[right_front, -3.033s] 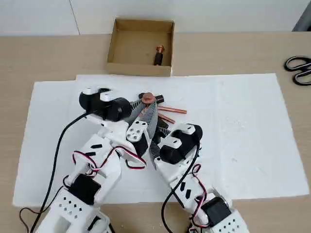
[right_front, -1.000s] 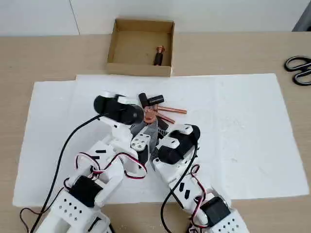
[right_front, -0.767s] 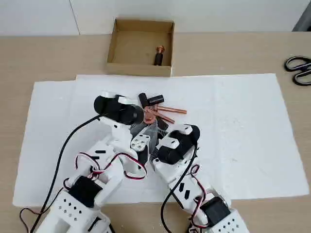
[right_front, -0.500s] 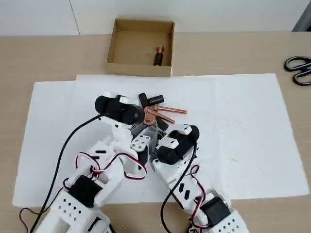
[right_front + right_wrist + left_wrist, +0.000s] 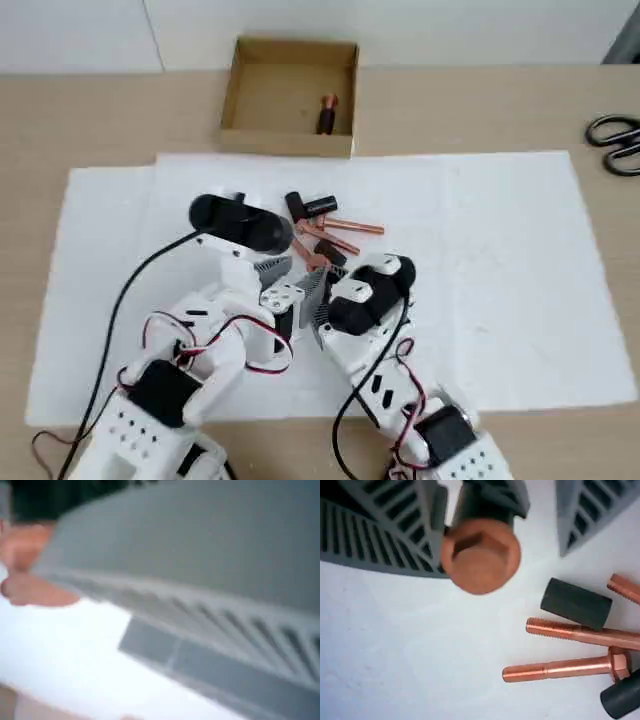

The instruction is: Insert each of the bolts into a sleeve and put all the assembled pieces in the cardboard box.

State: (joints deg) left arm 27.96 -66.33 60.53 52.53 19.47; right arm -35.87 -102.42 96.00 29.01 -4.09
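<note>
Where sleeve (image 5: 480,507) (dark) begins, bolt (image 5: 480,555) vanishes.

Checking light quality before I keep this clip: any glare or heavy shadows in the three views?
High view: even light, only soft shadows on the white sheet; no glare on the box. Left wrist view: bright streaks run along the loose bolts, faint shadows under them. Right wrist view: the white sheet is bright, without glare.

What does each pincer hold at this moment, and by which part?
The left pincer is open; the bolt only touches one finger with its head. It sits in a dark sleeve; whether the right pincer grips that cannot be told.
</note>
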